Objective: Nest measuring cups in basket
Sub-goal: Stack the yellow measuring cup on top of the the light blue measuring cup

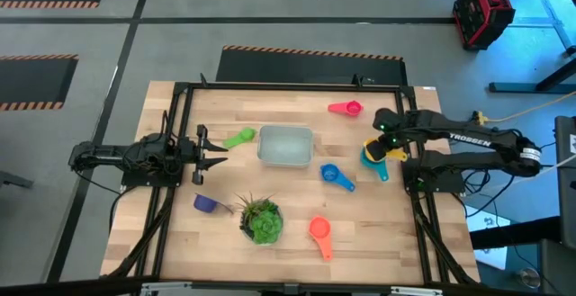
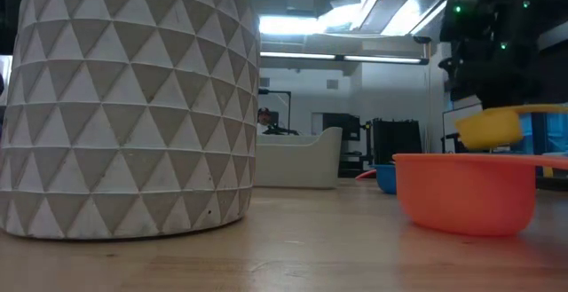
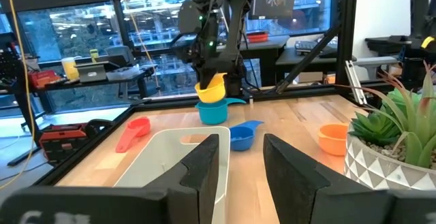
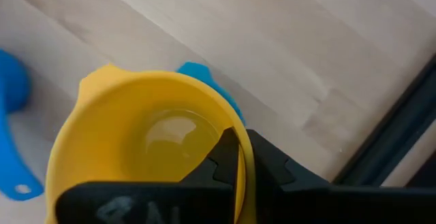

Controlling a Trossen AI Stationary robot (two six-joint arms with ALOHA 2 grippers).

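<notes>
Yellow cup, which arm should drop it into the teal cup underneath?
The right. Its end effector is shut on the yellow cup, directly above the teal cup. The left end effector sits far off, beside the green cup.

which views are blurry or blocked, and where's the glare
Low view: the plant pot fills the left, close and soft; ceiling lights glare behind. Right wrist view: the yellow cup in the right end effector looms, slightly blurred. Left wrist view: bright windows behind.

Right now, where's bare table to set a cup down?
Bare wood lies between the basket and pink cup, and left of the purple cup. It is crowded near the right claw, which holds the yellow cup over the teal cup.
</notes>
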